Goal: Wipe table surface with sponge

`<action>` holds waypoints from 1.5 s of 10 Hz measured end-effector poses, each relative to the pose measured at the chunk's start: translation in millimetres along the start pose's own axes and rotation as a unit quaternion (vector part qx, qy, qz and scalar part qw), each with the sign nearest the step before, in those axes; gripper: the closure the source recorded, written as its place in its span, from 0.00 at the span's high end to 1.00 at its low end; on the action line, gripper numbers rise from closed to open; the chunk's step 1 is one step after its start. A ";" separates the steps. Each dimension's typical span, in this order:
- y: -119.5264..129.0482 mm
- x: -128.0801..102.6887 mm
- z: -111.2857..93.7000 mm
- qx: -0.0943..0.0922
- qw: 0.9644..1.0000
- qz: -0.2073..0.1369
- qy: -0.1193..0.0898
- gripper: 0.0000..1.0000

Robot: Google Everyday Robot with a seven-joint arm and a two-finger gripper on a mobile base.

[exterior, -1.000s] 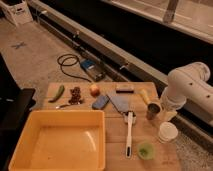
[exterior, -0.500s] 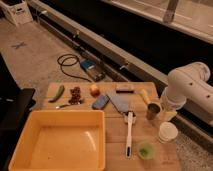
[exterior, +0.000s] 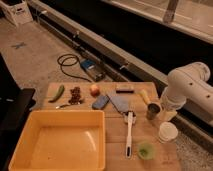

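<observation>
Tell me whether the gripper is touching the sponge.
Apart. The camera view shows the gripper well above the right edge of the table, while the sponge lies mid-table, with the grey sheet and bare wood between them.

On table surface point(exterior: 115, 142): sponge point(exterior: 100, 102) nr centre, gripper point(exterior: 154, 110) at R edge.

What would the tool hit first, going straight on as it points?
The tool hangs well above the right of the table surface and seems to point down, so likely meets that wood first, beside the white cup; depth is unclear.
</observation>
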State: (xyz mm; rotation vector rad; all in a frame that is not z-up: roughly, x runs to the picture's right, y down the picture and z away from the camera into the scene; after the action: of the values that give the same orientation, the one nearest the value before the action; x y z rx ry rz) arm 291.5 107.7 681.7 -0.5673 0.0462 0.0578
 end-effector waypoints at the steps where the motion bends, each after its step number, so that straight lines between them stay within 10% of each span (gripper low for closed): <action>1: 0.0 0.0 0.0 0.000 1.000 0.000 0.000 0.65; 12: -1.1 0.5 -1.4 0.002 1.000 -0.003 0.002 0.65; 15: -26.0 -32.5 -7.7 0.011 0.997 -0.072 0.010 0.65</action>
State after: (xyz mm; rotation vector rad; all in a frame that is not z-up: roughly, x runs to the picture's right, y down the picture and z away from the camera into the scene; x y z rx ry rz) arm 260.6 80.2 691.0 -0.5484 0.0247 -0.0889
